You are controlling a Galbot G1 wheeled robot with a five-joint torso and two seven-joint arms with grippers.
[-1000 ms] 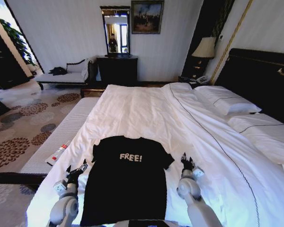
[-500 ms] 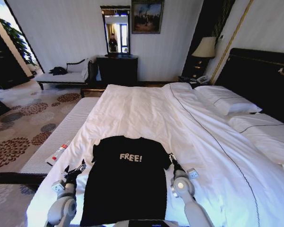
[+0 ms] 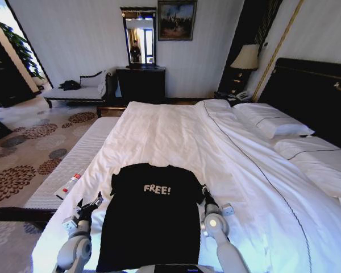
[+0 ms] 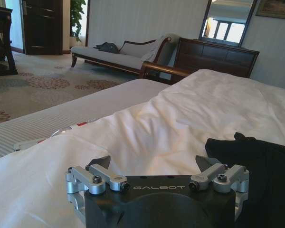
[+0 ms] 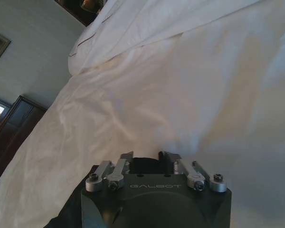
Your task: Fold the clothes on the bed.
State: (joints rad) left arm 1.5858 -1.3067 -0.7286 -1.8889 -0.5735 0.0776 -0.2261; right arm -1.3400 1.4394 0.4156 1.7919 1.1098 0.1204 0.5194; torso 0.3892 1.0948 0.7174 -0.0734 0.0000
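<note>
The clothes, a black T-shirt with white "FREE!" lettering, lie flat at the near end of the bed, collar away from me. My right gripper is at the shirt's right sleeve. In the right wrist view its fingers are drawn close together, and the right gripper is closing on black sleeve cloth. My left gripper hovers over the white duvet just left of the shirt. In the left wrist view the left gripper is open and holds nothing, with the shirt's edge beside it.
A striped bench runs along the bed's left side with a small red-and-white object on it. Pillows and the dark headboard are at the right. A chaise and dresser stand by the far wall.
My right gripper has moved left from the duvet onto the shirt's right sleeve, and the sleeve's tip has been drawn inward. The left gripper has shifted only slightly.
</note>
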